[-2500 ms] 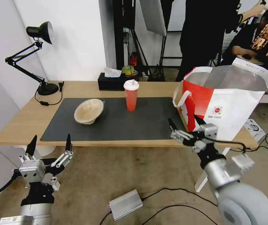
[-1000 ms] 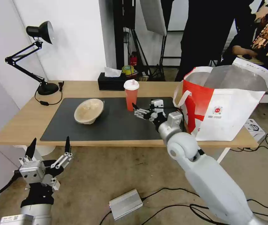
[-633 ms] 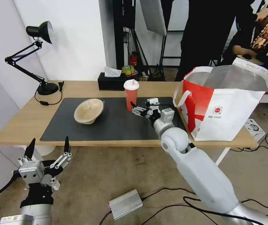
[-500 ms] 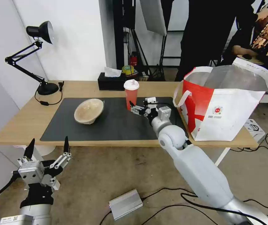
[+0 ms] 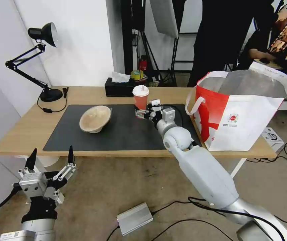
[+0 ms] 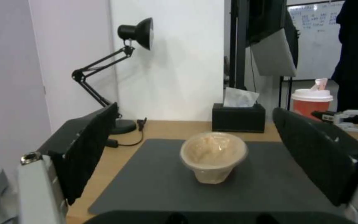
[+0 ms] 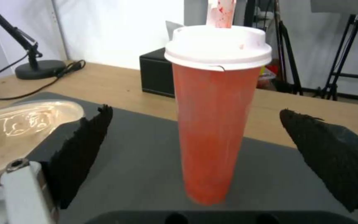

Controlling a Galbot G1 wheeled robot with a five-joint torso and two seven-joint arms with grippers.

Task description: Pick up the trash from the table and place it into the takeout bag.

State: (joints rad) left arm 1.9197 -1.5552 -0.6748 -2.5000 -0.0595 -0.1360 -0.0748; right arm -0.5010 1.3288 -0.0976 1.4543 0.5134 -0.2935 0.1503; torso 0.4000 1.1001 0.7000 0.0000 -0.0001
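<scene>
On the table (image 5: 29, 129), your right gripper (image 5: 141, 113) brackets the red cup (image 5: 140, 96), jaws apart; beige bowl (image 5: 95, 118) also unbagged; left gripper (image 5: 51, 160) parked, spread.

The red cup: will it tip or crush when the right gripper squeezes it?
The red cup is tall with a narrow base, so a sideways nudge could tip it. Its thin-looking wall may flex; the right gripper is open around it. Contents unclear, weight uncertain.
</scene>
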